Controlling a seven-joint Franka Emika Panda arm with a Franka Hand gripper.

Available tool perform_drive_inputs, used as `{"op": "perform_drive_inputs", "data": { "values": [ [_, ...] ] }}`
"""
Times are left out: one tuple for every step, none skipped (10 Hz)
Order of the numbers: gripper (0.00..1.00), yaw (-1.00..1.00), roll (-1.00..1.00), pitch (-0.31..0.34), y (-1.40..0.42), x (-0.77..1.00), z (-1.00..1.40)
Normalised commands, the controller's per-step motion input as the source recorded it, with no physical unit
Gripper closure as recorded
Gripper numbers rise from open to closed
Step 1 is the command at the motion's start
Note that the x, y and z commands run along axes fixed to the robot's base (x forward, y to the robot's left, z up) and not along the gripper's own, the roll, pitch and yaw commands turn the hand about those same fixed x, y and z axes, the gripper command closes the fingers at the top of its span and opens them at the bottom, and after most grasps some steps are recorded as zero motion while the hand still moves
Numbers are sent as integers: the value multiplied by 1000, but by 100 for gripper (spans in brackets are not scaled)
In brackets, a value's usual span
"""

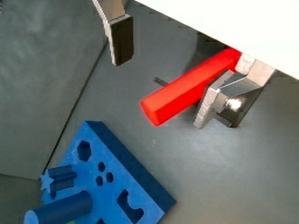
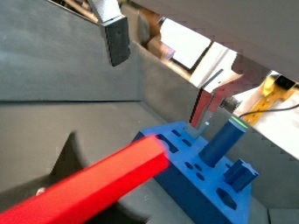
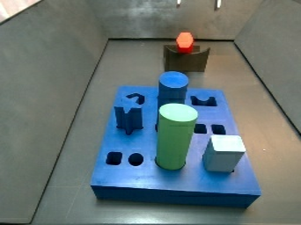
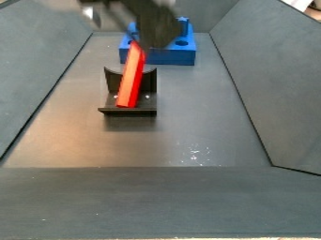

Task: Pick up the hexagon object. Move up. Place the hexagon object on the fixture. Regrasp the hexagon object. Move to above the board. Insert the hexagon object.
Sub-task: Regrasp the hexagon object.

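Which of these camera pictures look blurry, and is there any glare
In a side view the gripper is smeared by blur above the hexagon object on the fixture, and small glints dot the floor. In a wrist view a bright band overexposes the edge.

Red hexagon object (image 4: 131,73) leaning on dark fixture (image 4: 128,105), blue board (image 3: 177,145) beyond, gripper (image 1: 176,66) open above it

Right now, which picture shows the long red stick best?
A side view shows the hexagon object whole, lying on the fixture under the blurred gripper. Another shows only its end; both wrist views crop it.
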Motion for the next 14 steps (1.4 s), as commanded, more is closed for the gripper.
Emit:
{"op": "perform_drive_inputs", "data": {
  "values": [
    [0, 39, 1000, 24, -1000, -67, 839],
    [0, 39, 1000, 23, -864, -55, 655],
    [0, 39, 1000, 23, -753, -44, 516],
    [0, 40, 1000, 20, -517, -28, 226],
    [0, 40, 1000, 18, -339, -17, 44],
    [0, 41, 1000, 15, -97, -11, 2],
    [0, 41, 1000, 15, -8, -18, 21],
    [0, 42, 1000, 10, -28, -10, 4],
    [0, 43, 1000, 8, -28, -5, -4],
    [0, 43, 1000, 5, -15, -5, 12],
    [0, 44, 1000, 3, -16, 0, 9],
    [0, 46, 1000, 6, -13, 2, 5],
    [0, 46, 1000, 9, -14, 1, 4],
    [0, 48, 1000, 16, -15, 8, 4]
  ]
}}
